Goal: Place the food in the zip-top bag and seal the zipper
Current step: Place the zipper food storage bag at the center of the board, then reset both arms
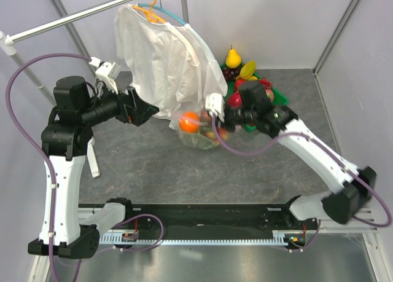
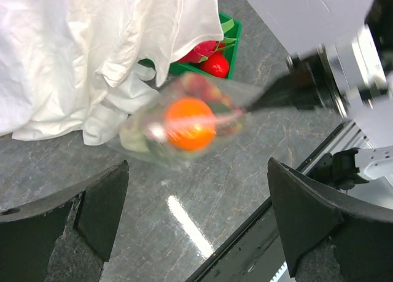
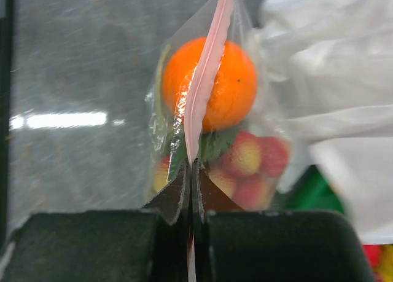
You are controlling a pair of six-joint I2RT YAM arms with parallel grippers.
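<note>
The clear zip-top bag (image 1: 199, 133) hangs lifted over the table's middle, with an orange (image 1: 189, 121) and a red strawberry bunch (image 3: 258, 165) inside. My right gripper (image 3: 191, 171) is shut on the bag's pink zipper (image 3: 206, 79), which runs up across the orange (image 3: 212, 88). In the top view the right gripper (image 1: 215, 119) holds the bag's right end. My left gripper (image 1: 147, 112) is open and empty, left of the bag; in the left wrist view the bag (image 2: 184, 125) and orange (image 2: 190, 123) show blurred beyond its wide-apart fingers (image 2: 98, 208).
A white shirt (image 1: 163, 61) hangs on a hanger from a rail at the back, just behind the bag. A green tray (image 1: 279, 97) with more fruit, a pear and a banana among it, stands at the back right. A black rail (image 1: 209, 214) runs along the near edge.
</note>
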